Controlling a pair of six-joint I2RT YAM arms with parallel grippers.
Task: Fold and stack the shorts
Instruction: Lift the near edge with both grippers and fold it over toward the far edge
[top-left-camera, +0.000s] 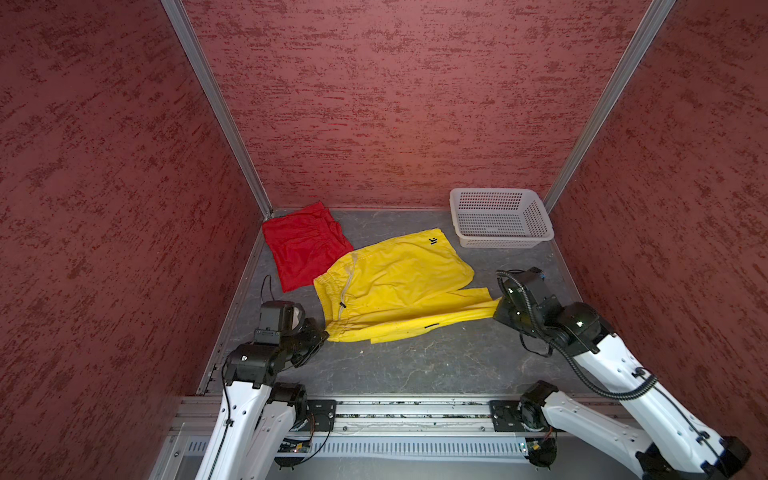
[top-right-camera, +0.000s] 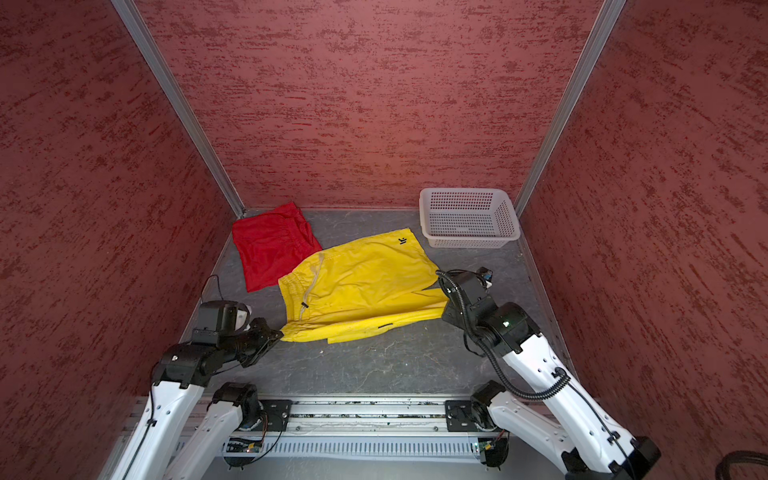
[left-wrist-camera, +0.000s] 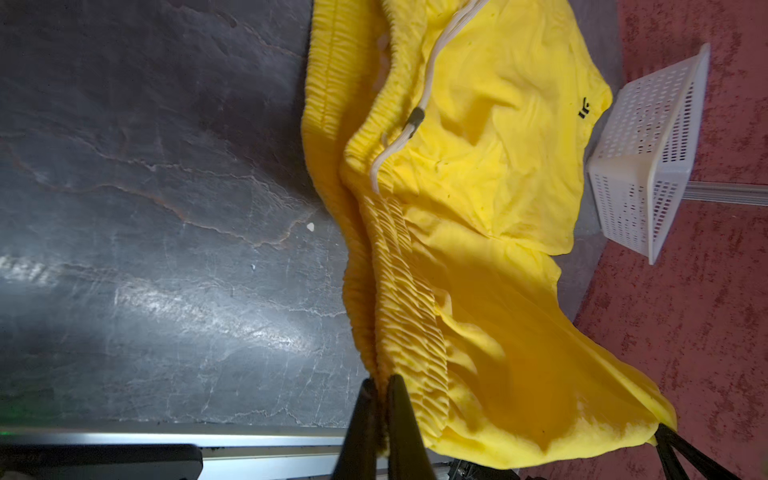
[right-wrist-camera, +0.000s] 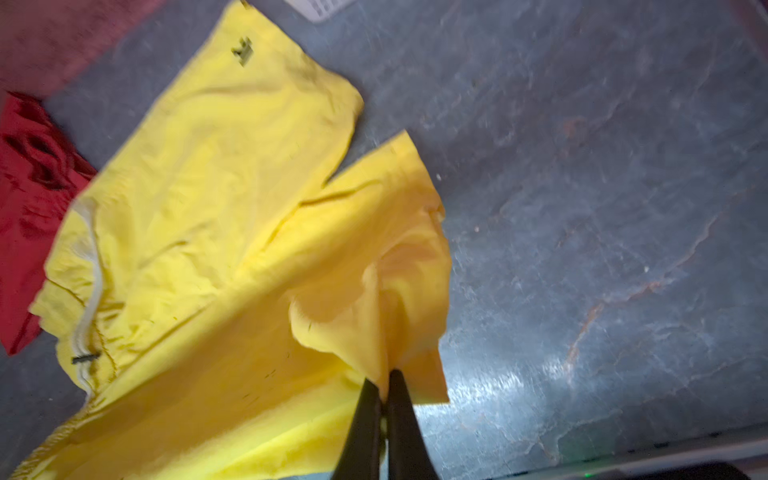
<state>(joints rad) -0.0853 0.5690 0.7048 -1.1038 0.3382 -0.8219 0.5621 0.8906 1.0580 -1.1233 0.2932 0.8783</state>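
Left tool (left-wrist-camera: 380, 382) clenched on waistband (left-wrist-camera: 399, 291), right tool (right-wrist-camera: 384, 376) clenched on hem (right-wrist-camera: 415, 332) of yellow shorts (top-left-camera: 395, 286); raise evenly, keep near edge taut, fold toward counter (top-left-camera: 415, 365) far edge.

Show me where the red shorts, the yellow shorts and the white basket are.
red shorts (top-left-camera: 303, 249): in a top view, middle of the fabric.
yellow shorts (top-left-camera: 399, 282): in a top view, middle of the front panel.
white basket (top-left-camera: 534, 218): in a top view, its perforated right wall.
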